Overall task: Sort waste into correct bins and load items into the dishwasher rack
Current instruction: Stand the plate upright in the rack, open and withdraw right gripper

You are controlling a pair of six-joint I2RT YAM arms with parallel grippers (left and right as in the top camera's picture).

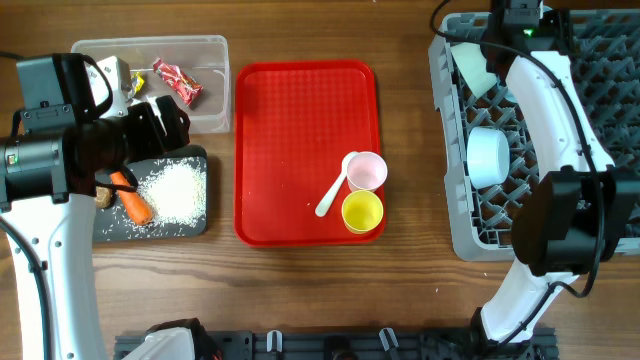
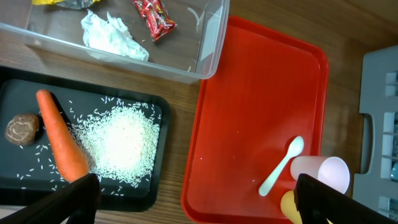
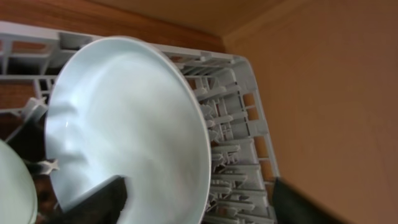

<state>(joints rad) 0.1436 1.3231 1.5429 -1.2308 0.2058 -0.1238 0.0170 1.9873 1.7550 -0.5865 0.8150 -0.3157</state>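
My left gripper [image 1: 165, 120] [image 2: 199, 205] is open and empty above the gap between the black tray [image 2: 18, 87] and the red tray [image 2: 261, 93]. The black tray holds a carrot [image 2: 59, 140], rice [image 2: 121, 143] and a brown lump [image 2: 22, 129]. The clear tub [image 2: 211, 56] holds tissue [image 2: 115, 34], a red wrapper [image 2: 154, 15] and a yellow wrapper [image 2: 62, 3]. A white spoon [image 1: 335, 187], pink cup [image 1: 367, 171] and yellow cup [image 1: 362, 212] stand on the red tray. My right gripper [image 1: 510, 20] [image 3: 199, 205] is open astride the rim of the upright pale plate [image 3: 124, 124] in the grey rack [image 3: 230, 124].
A pale bowl [image 1: 488, 155] sits in the rack's left side, below the plate [image 1: 470, 68]. Another pale rim [image 3: 12, 186] shows at the lower left of the right wrist view. The right arm lies across the rack [image 1: 600, 60]. The table is brown wood.
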